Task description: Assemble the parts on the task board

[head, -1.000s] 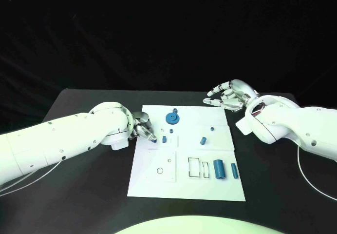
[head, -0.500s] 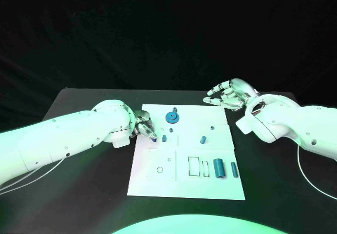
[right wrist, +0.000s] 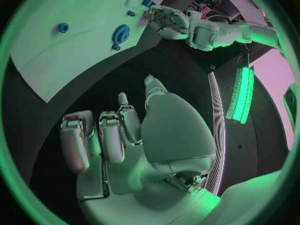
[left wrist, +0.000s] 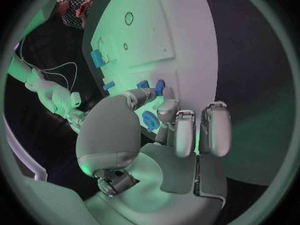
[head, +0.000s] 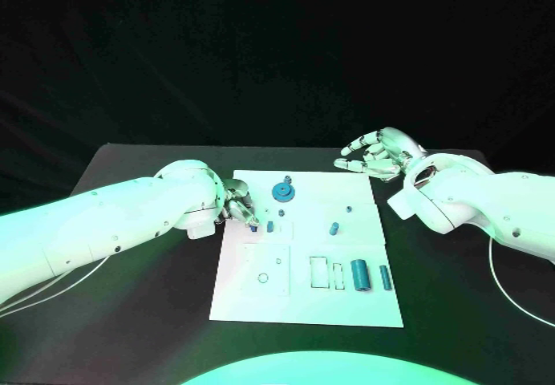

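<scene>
Left hand: fingers pinch a small blue part at its fingertips, over the task board.
Right hand: holds nothing, fingers apart, beyond the board's far corner.

1. The silver many-fingered left hand reaches over the white task board.
2. Its thumb and a finger pinch a small blue part.
3. More small blue pieces sit on the board.

left hand: silver many-fingered left hand still sits over the white task board's left edge.

small blue part: now under its fingertips.
</scene>
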Available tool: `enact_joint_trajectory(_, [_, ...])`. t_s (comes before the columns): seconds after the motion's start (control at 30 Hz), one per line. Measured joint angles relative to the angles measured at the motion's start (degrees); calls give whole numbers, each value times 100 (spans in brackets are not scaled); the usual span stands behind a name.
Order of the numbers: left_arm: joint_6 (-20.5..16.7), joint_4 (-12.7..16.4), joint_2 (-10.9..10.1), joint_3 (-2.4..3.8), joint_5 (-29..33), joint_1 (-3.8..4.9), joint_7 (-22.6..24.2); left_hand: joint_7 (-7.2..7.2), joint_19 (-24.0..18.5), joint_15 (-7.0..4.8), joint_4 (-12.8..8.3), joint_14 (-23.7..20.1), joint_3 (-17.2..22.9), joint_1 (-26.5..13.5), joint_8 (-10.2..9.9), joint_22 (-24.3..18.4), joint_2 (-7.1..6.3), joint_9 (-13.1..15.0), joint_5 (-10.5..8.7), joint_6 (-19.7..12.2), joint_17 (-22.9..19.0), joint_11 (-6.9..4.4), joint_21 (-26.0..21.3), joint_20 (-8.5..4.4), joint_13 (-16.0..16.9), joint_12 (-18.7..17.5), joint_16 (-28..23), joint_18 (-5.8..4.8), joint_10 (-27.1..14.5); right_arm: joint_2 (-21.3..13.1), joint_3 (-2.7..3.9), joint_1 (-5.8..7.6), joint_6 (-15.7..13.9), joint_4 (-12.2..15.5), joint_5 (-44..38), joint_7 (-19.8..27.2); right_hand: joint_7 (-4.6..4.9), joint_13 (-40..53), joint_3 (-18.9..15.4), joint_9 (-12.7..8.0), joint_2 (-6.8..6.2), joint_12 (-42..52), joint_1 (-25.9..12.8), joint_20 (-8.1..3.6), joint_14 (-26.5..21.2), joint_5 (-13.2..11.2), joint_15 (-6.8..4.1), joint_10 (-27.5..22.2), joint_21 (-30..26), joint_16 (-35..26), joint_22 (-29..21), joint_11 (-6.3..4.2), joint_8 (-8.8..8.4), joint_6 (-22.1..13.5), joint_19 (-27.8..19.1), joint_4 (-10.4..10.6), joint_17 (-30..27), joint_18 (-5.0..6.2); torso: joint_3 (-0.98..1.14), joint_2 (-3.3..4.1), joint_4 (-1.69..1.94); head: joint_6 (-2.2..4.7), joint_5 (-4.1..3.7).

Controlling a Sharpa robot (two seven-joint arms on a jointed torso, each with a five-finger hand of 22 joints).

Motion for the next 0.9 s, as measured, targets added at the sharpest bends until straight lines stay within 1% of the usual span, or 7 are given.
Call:
enact_joint_trajectory(0.33, [50, -15, 6, 1, -1, 6, 0, -11, 0, -12, -32, 12, -32, -139, -17, 0, 15, 4, 34, -12, 0, -32, 0, 0, 32, 24, 0, 0, 33, -7, 0, 0, 0, 2, 0, 0, 0, -1, 0, -9, 0, 0, 0, 0, 0, 0, 0, 0, 0, 0, 0, 0, 0, 0, 0, 0, 0, 0, -2, -4, 2, -12, -3])
enact_joint_trajectory(0.4, [50, -17, 4, -1, -1, 6, 0, -63, 14, -25, -350, 21, 151, -371, -20, 0, -13, 5, -18, -2, 0, -53, 0, -14, 33, 25, 0, 1, 53, -8, 0, 0, 0, 2, 0, 0, 0, -1, 0, -9, 0, 0, 0, 0, 0, 0, 0, 0, 0, 0, 0, 0, 0, 0, 0, 0, 0, 0, -2, -4, 3, -13, -3])
enact_joint_trajectory(0.5, [48, -28, -3, -2, -1, 5, 0, -116, 10, -65, -435, 22, 98, -602, -103, 0, -21, -44, -72, 49, 0, -75, 0, -52, 32, 24, 0, 1, 71, -11, 0, 0, -1, 2, 0, 0, 0, -1, 0, -9, 0, 0, 0, 0, 0, 0, 0, 0, 0, 0, 5, 0, 0, 0, 0, 0, -1, 0, -3, -5, 4, -13, -8])
enact_joint_trajectory(0.53, [47, -31, -6, -2, -1, 5, 1, -130, 10, -66, -417, 21, 43, -682, -125, 0, -25, -67, -84, 61, 0, -82, 0, -52, 31, 25, 0, 1, 66, -12, 0, 0, -1, 2, 0, 0, 0, -1, 0, -9, 0, 0, 0, 0, 0, 0, 0, 0, 0, 0, 4, 0, 0, 0, 0, 0, -1, 0, -3, -5, 4, -13, -8])
enact_joint_trajectory(0.6, [45, -41, -14, -5, -1, 3, 1, -194, 10, -65, -249, 22, -235, -798, -169, 0, -36, -102, -83, 90, 0, -103, -20, -52, 31, 24, 0, 1, 36, -13, 0, 0, -1, 2, 0, 1, 0, -1, 0, -9, 0, 0, 0, 0, 0, 0, 0, 0, 0, 0, 4, 0, 0, 0, 0, 0, -1, 0, -3, -5, 4, -13, -8])
enact_joint_trajectory(0.73, [37, -62, -19, -8, -2, -2, 2, -143, 10, -65, -15, 22, -734, -847, -221, 0, -48, -152, -106, 124, 0, -75, -21, -52, 31, 24, 0, 1, 5, -15, 0, 0, -3, 2, 1, 2, 0, -2, 0, -9, 0, 0, 0, 0, 0, 0, 0, 0, 0, 0, 4, 0, 0, 0, 0, 0, -1, 0, -4, -5, 4, -10, -8])
enact_joint_trajectory(0.9, [30, -77, -17, -9, -1, -3, 10, -153, 10, -65, 176, 21, -1112, -852, -252, 0, -53, -170, -127, 135, 0, -75, -21, -52, 35, 24, 0, 1, 5, -15, 0, 0, -3, 1, 1, 3, 0, -2, 0, -9, 0, 0, 0, 0, 0, 0, 0, 0, 0, 0, 4, 0, 0, 0, 0, 0, -1, 0, -4, -4, 3, -8, -8])
